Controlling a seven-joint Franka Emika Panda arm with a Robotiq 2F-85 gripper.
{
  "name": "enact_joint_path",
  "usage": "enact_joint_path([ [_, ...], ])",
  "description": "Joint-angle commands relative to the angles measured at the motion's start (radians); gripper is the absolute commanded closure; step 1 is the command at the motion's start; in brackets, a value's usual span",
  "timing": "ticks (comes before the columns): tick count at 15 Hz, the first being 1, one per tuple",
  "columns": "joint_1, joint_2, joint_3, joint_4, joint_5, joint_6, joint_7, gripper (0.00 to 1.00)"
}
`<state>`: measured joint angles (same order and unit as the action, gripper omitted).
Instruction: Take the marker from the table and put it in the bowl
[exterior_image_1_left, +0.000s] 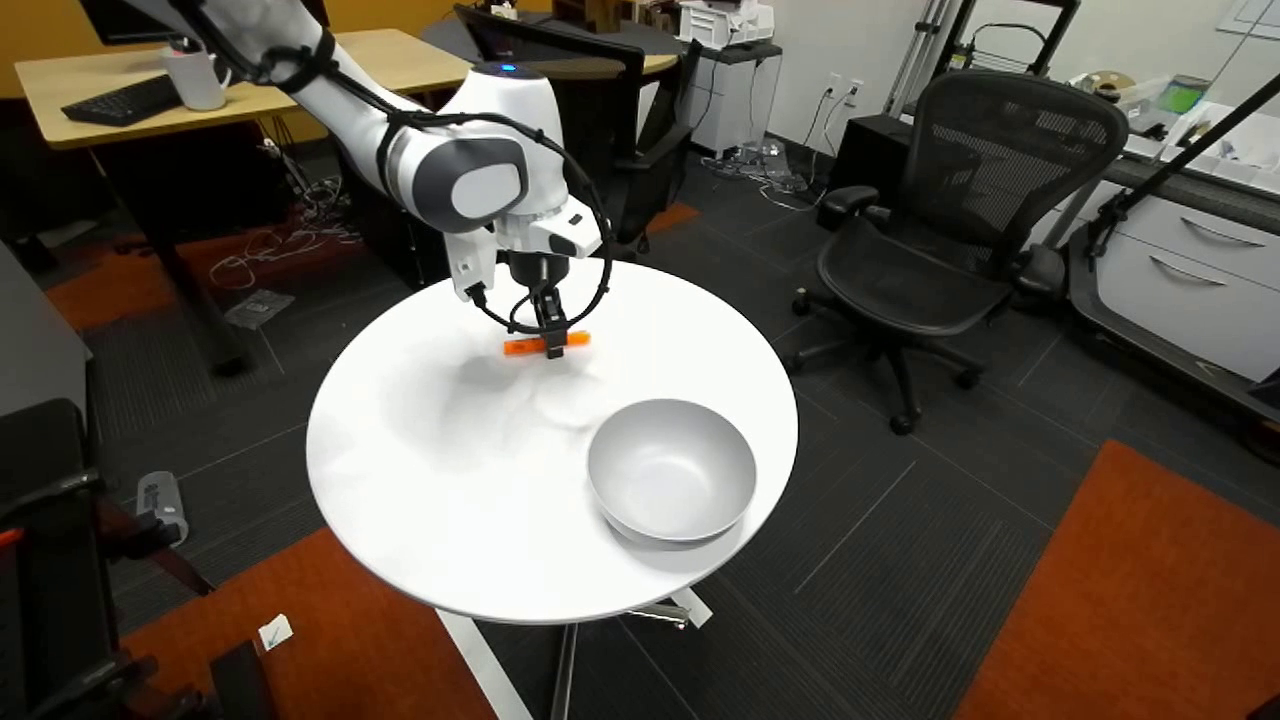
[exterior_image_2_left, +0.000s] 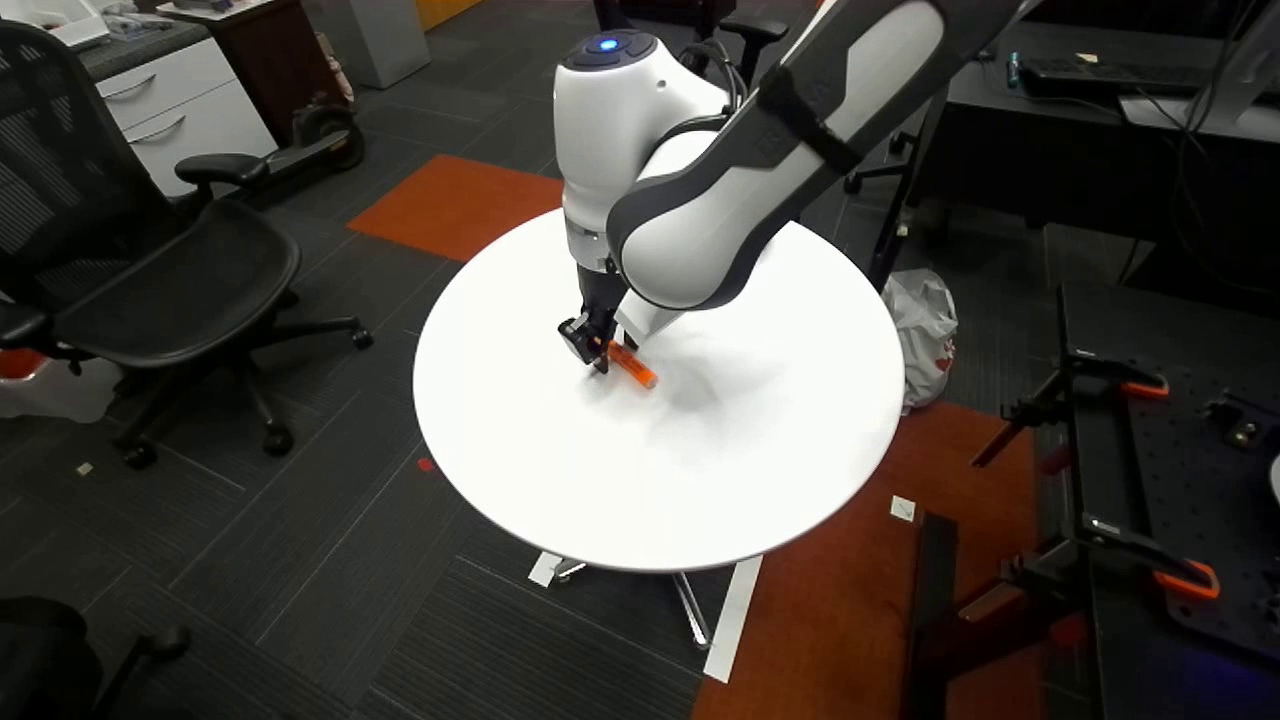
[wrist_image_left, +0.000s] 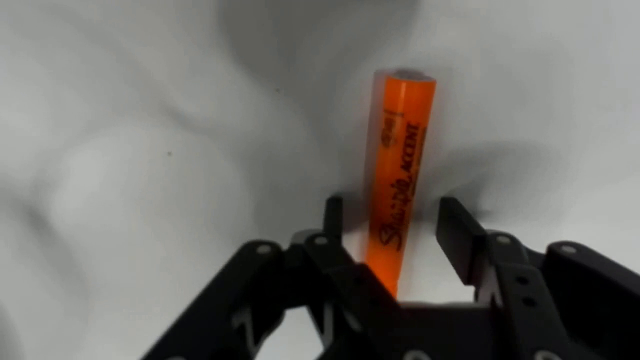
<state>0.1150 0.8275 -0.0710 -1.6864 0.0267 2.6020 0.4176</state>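
The orange marker (wrist_image_left: 400, 185) lies on the round white table (exterior_image_1_left: 430, 480) and shows in both exterior views (exterior_image_1_left: 522, 346) (exterior_image_2_left: 634, 368). My gripper (wrist_image_left: 391, 202) points down over it, also seen in both exterior views (exterior_image_1_left: 553, 345) (exterior_image_2_left: 600, 352). In the wrist view its black fingers are open, one on each side of the marker, with a gap to it on both sides. The marker's lower end is hidden behind the gripper in that view. The silvery-grey bowl (exterior_image_1_left: 672, 480) stands near the table's edge in an exterior view. It holds nothing visible and is outside the wrist view.
A black office chair (exterior_image_1_left: 940, 230) stands beside the table and shows in both exterior views (exterior_image_2_left: 170, 260). A wooden desk (exterior_image_1_left: 400, 60) with a mug (exterior_image_1_left: 195, 80) and keyboard (exterior_image_1_left: 122, 100) is behind the arm. A black bench with orange-tipped clamps (exterior_image_2_left: 1190, 580) stands off the table.
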Motion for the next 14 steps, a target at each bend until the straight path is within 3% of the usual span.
enact_joint_path([
  [1,0.017,0.018,-0.019,0.041,0.017,-0.047,0.016,0.80],
  [4,0.020,-0.002,-0.023,0.028,0.014,-0.044,0.017,1.00],
  [8,0.034,-0.074,-0.042,-0.030,-0.002,-0.015,0.022,0.95],
  [14,0.051,-0.264,-0.134,-0.155,-0.026,0.023,0.074,0.95],
])
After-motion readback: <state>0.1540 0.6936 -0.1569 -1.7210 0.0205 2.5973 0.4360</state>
